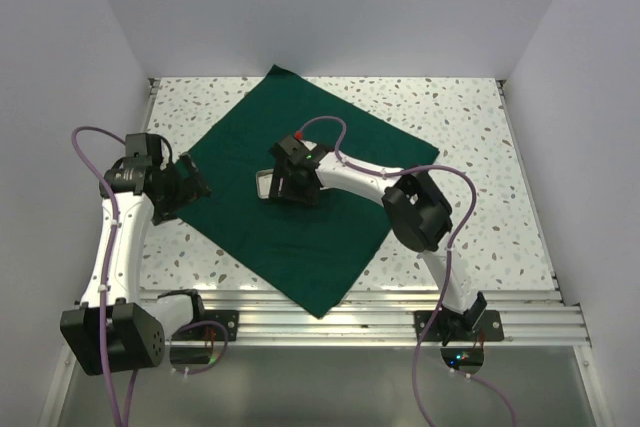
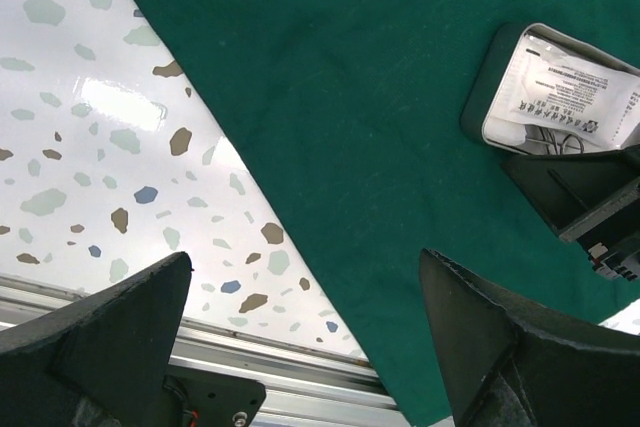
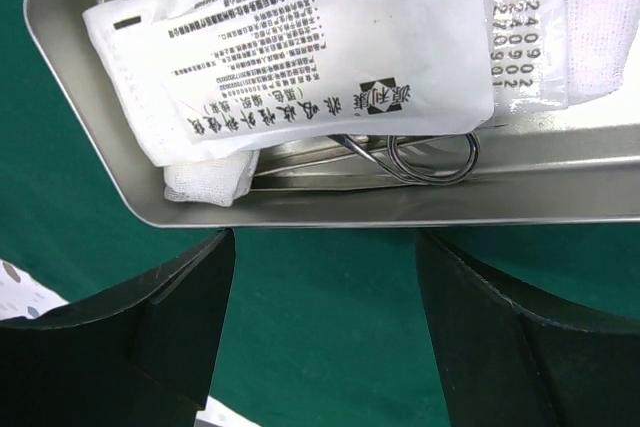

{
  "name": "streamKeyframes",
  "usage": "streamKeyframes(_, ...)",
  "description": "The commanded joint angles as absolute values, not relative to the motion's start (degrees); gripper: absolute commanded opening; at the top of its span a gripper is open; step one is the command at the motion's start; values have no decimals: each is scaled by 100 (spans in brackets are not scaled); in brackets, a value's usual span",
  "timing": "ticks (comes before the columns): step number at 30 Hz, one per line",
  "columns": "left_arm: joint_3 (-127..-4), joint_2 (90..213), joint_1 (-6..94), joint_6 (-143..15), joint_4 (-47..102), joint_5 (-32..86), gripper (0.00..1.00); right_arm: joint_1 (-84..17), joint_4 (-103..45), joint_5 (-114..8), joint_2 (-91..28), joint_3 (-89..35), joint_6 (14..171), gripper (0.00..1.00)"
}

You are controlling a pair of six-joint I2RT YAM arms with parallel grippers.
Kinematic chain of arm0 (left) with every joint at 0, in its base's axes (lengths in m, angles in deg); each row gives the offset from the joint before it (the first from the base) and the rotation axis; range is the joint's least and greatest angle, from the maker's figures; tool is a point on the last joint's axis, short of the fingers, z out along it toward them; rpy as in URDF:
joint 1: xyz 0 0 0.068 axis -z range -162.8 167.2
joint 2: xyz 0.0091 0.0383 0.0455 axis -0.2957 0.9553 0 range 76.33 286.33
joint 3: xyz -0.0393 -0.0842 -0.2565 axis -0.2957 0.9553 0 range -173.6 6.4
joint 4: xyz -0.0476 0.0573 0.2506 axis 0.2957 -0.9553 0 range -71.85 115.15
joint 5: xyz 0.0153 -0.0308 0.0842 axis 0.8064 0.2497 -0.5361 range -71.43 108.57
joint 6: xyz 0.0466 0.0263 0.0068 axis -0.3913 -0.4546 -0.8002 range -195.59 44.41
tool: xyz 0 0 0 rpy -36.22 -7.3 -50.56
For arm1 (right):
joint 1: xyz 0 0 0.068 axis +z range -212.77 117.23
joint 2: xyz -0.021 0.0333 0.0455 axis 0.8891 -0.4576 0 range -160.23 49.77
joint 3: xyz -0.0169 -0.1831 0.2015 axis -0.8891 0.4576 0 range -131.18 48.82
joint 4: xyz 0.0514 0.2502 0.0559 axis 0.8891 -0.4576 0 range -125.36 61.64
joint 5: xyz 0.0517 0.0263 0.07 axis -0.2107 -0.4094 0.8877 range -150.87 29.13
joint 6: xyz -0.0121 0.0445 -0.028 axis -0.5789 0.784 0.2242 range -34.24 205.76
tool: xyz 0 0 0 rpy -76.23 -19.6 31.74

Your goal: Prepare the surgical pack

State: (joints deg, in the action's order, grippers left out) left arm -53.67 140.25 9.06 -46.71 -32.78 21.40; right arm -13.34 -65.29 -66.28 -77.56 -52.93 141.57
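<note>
- Surgical pack [image 1: 300, 237] lies spread in the middle of the worktop [image 1: 470, 117], between the two arms and mostly ahead of them. Its near corner reaches onto the metal rail [image 1: 380, 322] at the worktop's front edge.
- Left pincer [image 2: 305, 262] hangs with its fingers spread wide and nothing between them. Below it runs the left edge of the dark green drape [image 2: 380, 97], with cloth under the right finger and speckled worktop under the left one.
- Seen from above, the left pincer sits just beside the drape's left corner and points in toward the cloth.
- Right pincer [image 3: 325, 239] is over the middle of the drape, its fingers parted and holding nothing. Only green cloth shows in the gap between them.
- Just beyond the right pincer's fingertips stands the shallow steel tray [image 3: 300, 209] on the drape, its long wall facing the tips. I cannot tell whether the tips touch it.
- Inside the tray, a white printed packet [image 3: 330, 37] lies on top, and a gauze pad [image 3: 205, 179] peeks out at its lower left corner.
- Ring handles of a steel scissor-like instrument [image 3: 430, 157] show from under the packet, along the tray wall nearest the pincer.
- Farther on, the drape's far corner points away from both pincers toward the back wall.
</note>
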Motion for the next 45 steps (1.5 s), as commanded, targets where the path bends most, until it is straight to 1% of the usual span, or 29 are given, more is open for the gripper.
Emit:
streamKeyframes(1,-5310,13856,885,-4782,-3171,2314,99,-1364,-6800,-6711,-7479,-5384,13946,77)
streamKeyframes(3,-5292,13856,894,-4782,-3145,2332,99,-1364,-6774,-6658,-7163,-4895,13789,79)
streamKeyframes(4,-5275,13847,894,-4773,-3110,2349,99,-1364,-6774,-6719,-6700,-4682,13709,80)
streamKeyframes(7,-5187,13829,920,-4720,-3022,2507,99,-1364,-6695,-6667,-5907,-3742,13209,87)
streamKeyframes(8,-5135,13803,920,-4703,-2996,2560,99,-1364,-6712,-6588,-5434,-3522,13051,92)
streamKeyframes(9,-5108,13785,929,-4685,-2969,2648,100,-1364,-6869,-6527,-5238,-3172,12719,98)
streamKeyframes(10,-5082,13742,921,-4676,-2934,2692,100,-1364,-6957,-6457,-5053,-2986,12542,99)
streamKeyframes(11,-5038,13706,920,-4668,-2934,2710,99,-1364,-7002,-6116,-4643,-2758,12383,99)
streamKeyframes(13,-5020,13619,929,-4668,-2943,2754,100,-1364,-6854,-5668,-4193,-1862,12136,99)
streamKeyframes(14,-5002,13592,921,-4668,-2951,2789,100,-1364,-6714,-5143,-3738,-1502,12127,99)
streamKeyframes(15,-4993,13566,929,-4668,-2960,2824,100,-1364,-6242,-4807,-3455,-742,12144,99)
streamKeyframes(17,-4941,13452,929,-4668,-2978,2903,99,-1364,-5582,-4287,-2980,53,12301,99)
streamKeyframes(18,-4923,13425,929,-4659,-2987,2973,99,-1364,-4917,-3963,-2481,770,12581,99)
streamKeyframes(20,-4862,13320,921,-4659,-3022,3078,99,-1364,-4298,-3768,-2048,1616,13038,99)
streamKeyframes(21,-4844,13241,920,-4659,-3048,3097,99,-1364,-3756,-3679,-1776,1813,13154,99)
streamKeyframes(24,-4774,13109,929,-4633,-3101,3219,99,-1355,-3234,-3775,-1554,2210,13462,92)
streamKeyframes(25,-4748,13091,929,-4624,-3110,3263,99,-1355,-3145,-3766,-1580,2245,13523,85)
streamKeyframes(31,-4642,13064,929,-4518,-3092,3501,99,-1285,-2476,-3731,-1738,2544,14218,68)
streamKeyframes(33,-4651,13091,955,-4509,-3057,3527,99,-1197,-2633,-3827,-1659,2562,14332,65)
streamKeyframes(39,-4668,13152,1061,-4465,-2952,3571,100,-863,-2923,-4056,-1343,2650,14833,63)
streamKeyframes(45,-4607,13135,1140,-4465,-2916,3527,99,-371,-3284,-4451,-1053,2764,15176,63)
